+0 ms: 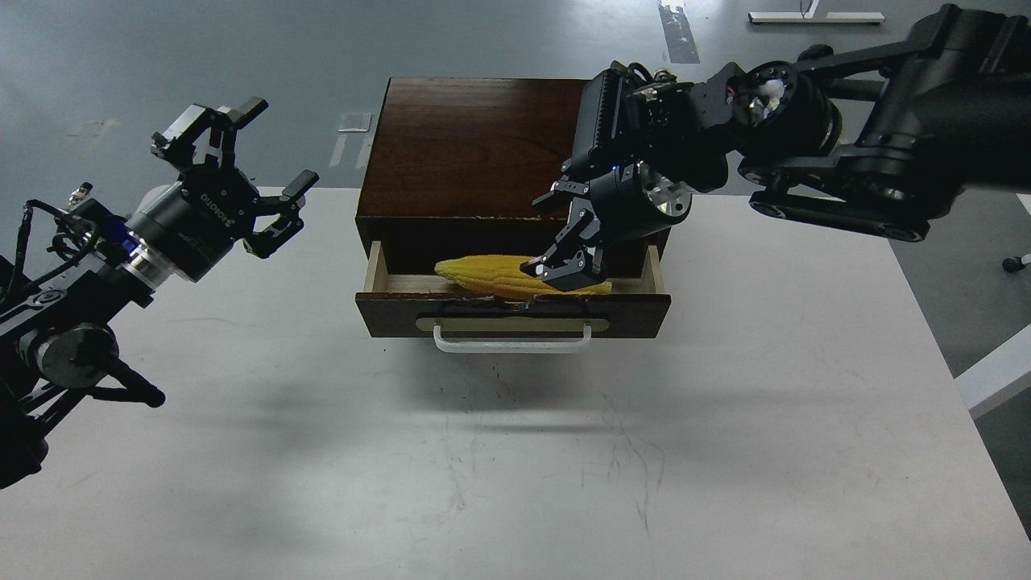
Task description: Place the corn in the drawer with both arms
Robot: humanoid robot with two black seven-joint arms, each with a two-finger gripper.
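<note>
- Head view, the drawer [644,278]: it stands pulled out from the front of the dark brown box [471,149], which sits at the far middle of the white tabletop [515,451]. Its pale inside shows, and its white handle [512,342] faces the robot.
- Head view, the corn [491,274]: it lies lengthwise inside the open drawer — pointed end to the left, thick end to the right under the right tool. It looks to be resting on the drawer floor, though its underside is hidden by the chipped front edge.
- Head view, the right tool [564,270]: it is above the drawer, over the right end of the corn. Its fingers are open above the cob; they have let go of it.
- Head view, the left tool [246,173]: it hangs above the tabletop well to the left of the box, fingers spread wide and holding nothing.
- The step in hand, as I judge it: placing the corn — the cob is in, the right arm has let go.
- What the next move calls for: the right fingers must be clear of the corn and lift straight up, without catching the box's upper edge. Then the drawer has to be pushed shut, and the free left tool seems best placed for that, pressing on the front by the handle.
</note>
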